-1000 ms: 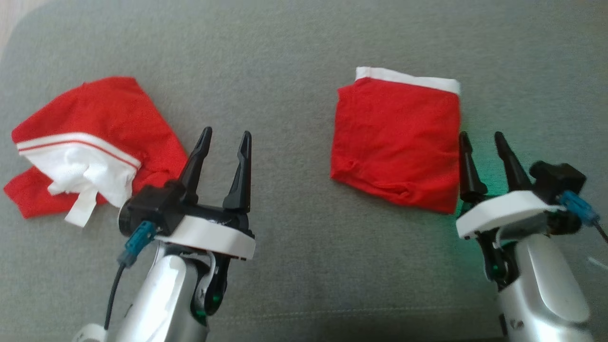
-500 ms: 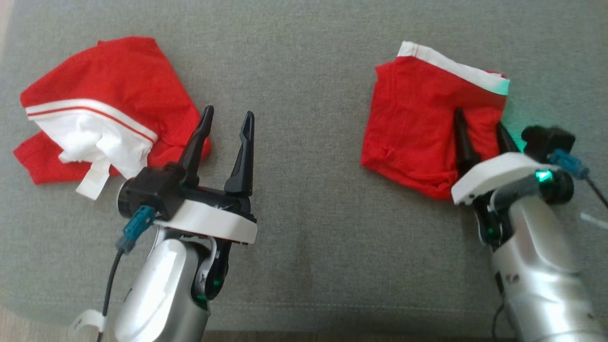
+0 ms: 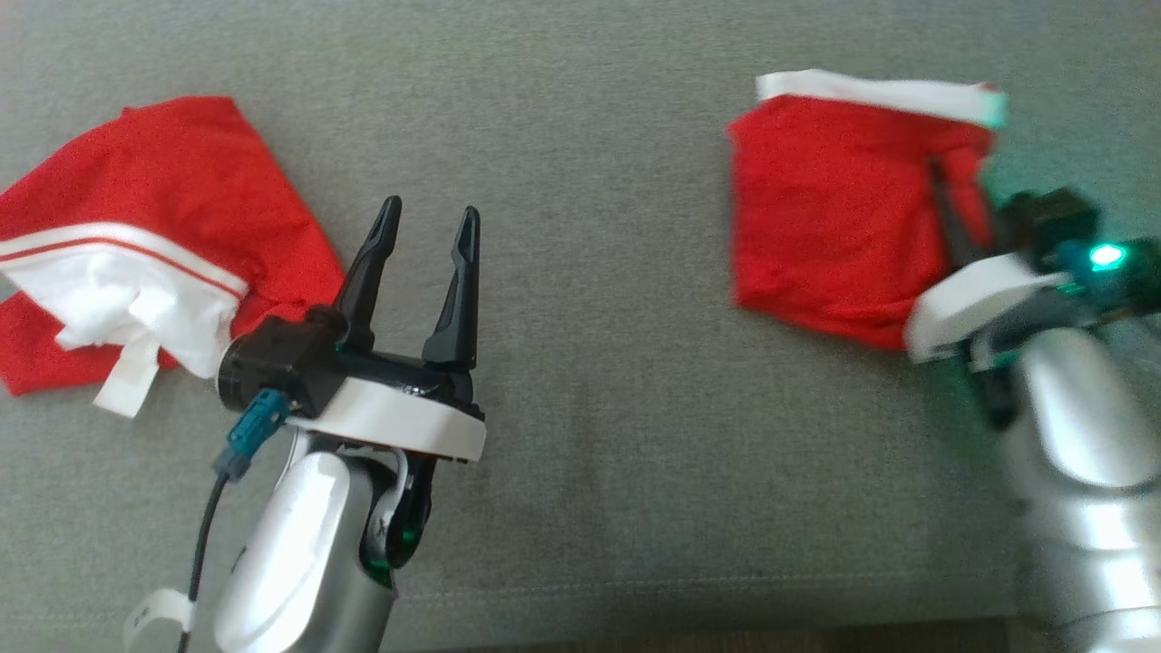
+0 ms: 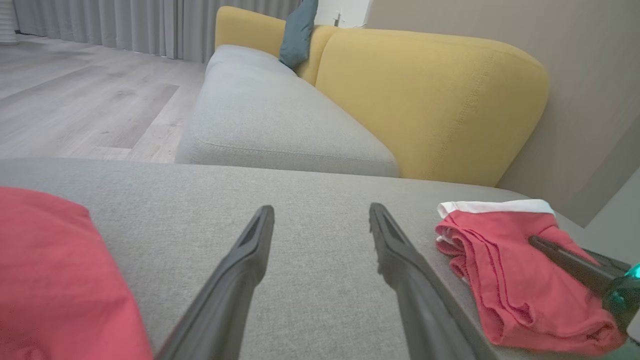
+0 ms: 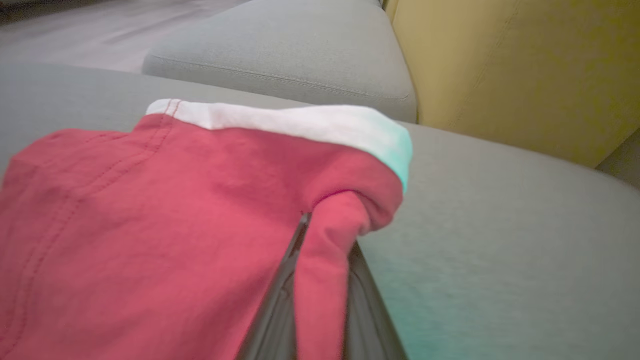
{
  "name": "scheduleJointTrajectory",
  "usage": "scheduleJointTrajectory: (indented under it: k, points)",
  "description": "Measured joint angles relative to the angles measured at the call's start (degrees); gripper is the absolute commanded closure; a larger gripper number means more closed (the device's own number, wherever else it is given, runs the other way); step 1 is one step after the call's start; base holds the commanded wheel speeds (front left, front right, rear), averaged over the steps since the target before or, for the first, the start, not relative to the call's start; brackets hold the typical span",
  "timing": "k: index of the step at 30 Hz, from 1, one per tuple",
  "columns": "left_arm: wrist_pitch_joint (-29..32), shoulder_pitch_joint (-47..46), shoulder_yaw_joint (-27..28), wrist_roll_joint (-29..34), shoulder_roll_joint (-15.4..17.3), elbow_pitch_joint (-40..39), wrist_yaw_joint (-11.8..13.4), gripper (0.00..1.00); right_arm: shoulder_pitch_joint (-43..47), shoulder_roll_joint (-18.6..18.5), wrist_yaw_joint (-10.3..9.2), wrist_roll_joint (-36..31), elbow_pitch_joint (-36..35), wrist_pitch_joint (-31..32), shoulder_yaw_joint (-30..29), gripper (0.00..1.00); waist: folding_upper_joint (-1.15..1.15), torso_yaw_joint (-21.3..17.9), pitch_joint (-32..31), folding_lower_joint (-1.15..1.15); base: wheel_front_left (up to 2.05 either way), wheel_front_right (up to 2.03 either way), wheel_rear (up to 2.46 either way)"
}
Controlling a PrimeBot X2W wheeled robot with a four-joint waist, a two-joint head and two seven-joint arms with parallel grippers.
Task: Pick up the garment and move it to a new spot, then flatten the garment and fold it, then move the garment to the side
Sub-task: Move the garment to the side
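Closest to the robot is the left tool [image 3: 429, 210] [image 4: 322, 210]. It sits low over the grey sofa seat [image 3: 590, 544]. Its two dark fingers [image 3: 458, 290] are spread wide apart and there is nothing between them. A blue plug [image 3: 249, 440] hangs at the side of its wrist.

The right tool [image 3: 952, 195] [image 5: 325, 235] looks blurry in the head view, with a green light [image 3: 1105, 256] on its wrist. It is clenched on the right edge of the folded red garment [image 3: 825, 227] [image 5: 150, 225] [image 4: 500, 280]. In the right wrist view a roll of red cloth is pinched between the two fingers.

The folded red garment is on the right part of the grey seat. In the head view most of it looks to lie on the seat. I cannot tell if the pinched edge is lifted. Its white band [image 3: 871, 91] [image 5: 280, 120] is on the far side, away from the robot.

Just to the left of the left tool lies a crumpled red garment [image 3: 181, 181] [image 4: 50, 275]. It has a white part with a thin red stripe [image 3: 136, 299] and a small white tag [image 3: 122, 385]. It is well apart from the folded one.

Farther back there is another grey seat cushion [image 4: 270, 120] [image 5: 280, 55]. Behind it stands a yellow backrest [image 4: 435, 100] [image 5: 525, 75]. A blue-grey pillow [image 4: 298, 30] leans on the backrest. Far to the left are a pale wood floor [image 4: 75, 100] and grey curtains [image 4: 125, 25].
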Motion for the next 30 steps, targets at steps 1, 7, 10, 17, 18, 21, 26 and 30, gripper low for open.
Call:
scheduleJointTrajectory:
  k: [1, 7, 10, 17, 18, 21, 26, 30]
  points:
    - [0.0, 0.0, 0.0, 0.0, 0.0, -0.1, 0.0, 0.0, 0.0, -1.7, 0.0, -0.5, -0.7, 0.9, 0.0, 1.0, 0.0, -0.3, 0.0, 0.0, 0.0, 0.0, 0.0]
    - [0.0, -0.5, 0.0, 0.4, 0.0, -0.5, -0.1, 0.0, -0.3, -12.5, 0.0, -1.1, -2.5, 5.6, -0.1, 1.0, 0.0, -0.8, 0.7, 0.0, 0.0, 0.0, 0.0]
    - [0.0, -0.5, -0.1, 0.4, 0.0, -0.6, -0.5, 0.0, -1.4, -16.7, 0.0, -1.1, -2.7, 7.5, -0.9, 1.0, 0.0, -0.5, 1.3, 0.0, 0.0, 0.0, 0.0]
    - [0.0, -0.6, 0.0, 0.4, 0.0, -0.6, -0.6, 0.0, -2.8, -21.0, 0.0, -1.6, -4.7, 9.4, -6.9, 1.0, 0.0, 0.5, 2.5, 0.01, 0.0, 0.0, 0.0]
    - [0.0, -0.6, 0.0, 0.4, 0.0, -0.7, -0.6, 0.0, -2.9, -21.0, 0.0, -1.7, -5.0, 9.8, -7.6, 1.0, 0.0, 0.6, 2.6, 0.0, 0.0, 0.0, 0.0]
    - [0.0, -0.6, 0.0, 0.4, 0.0, -0.7, -0.6, 0.0, -2.9, -21.0, 0.0, -1.9, -5.3, 10.0, -8.9, 1.0, 0.0, 0.8, 2.8, 0.0, 0.0, 0.0, 0.0]
    - [0.0, -0.6, 0.0, 0.4, 0.0, -0.8, -0.6, 0.0, -2.6, -20.6, 0.0, -2.5, -7.0, 11.1, -11.3, 1.0, 0.0, 0.8, 3.0, 0.0, 0.0, 0.0, 0.0]
    - [0.0, -0.6, 0.6, 0.6, 0.0, -0.8, -0.6, 0.0, -2.6, -20.0, 0.0, -2.4, -7.3, 11.3, -12.3, 1.0, 0.0, 0.6, 3.4, 0.0, 0.0, 0.0, 0.0]
